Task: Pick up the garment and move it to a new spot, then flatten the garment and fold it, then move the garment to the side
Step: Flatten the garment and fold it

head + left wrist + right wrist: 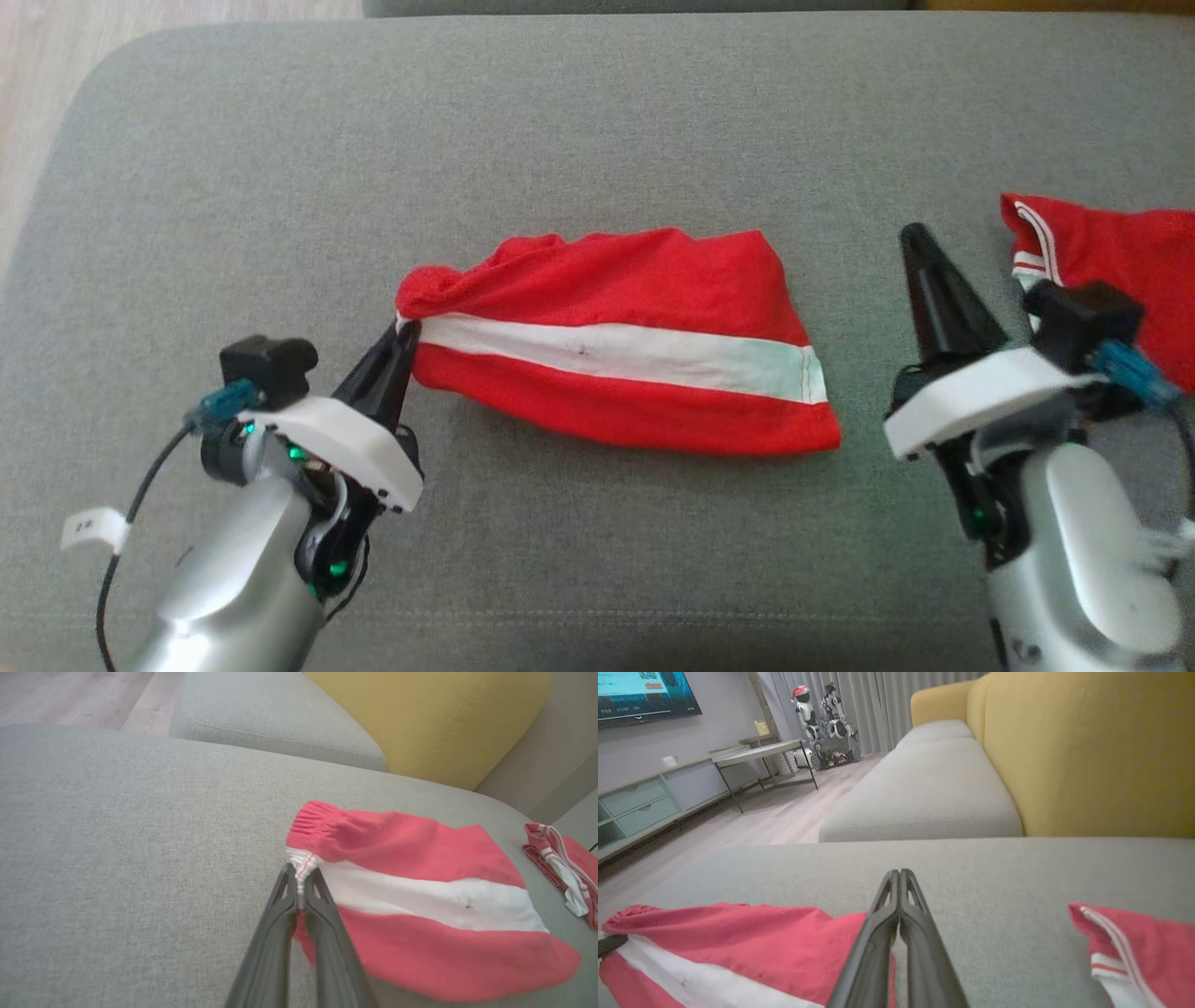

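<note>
Garment of red cloth with a broad white stripe [616, 350] lies at the middle of the grey fabric sofa cushion [560, 121]. Left gripper [407, 329] pinches its gathered left end. Right gripper [913, 235], closed and empty, stands between it and another red-and-white garment [1111, 252] at the right edge.

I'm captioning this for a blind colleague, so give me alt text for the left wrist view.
The left pincer is shut on the gathered edge of a red fabric garment with a white stripe, which lies on a grey fabric sofa cushion. A second red-and-white cloth lies apart at the right.
</note>
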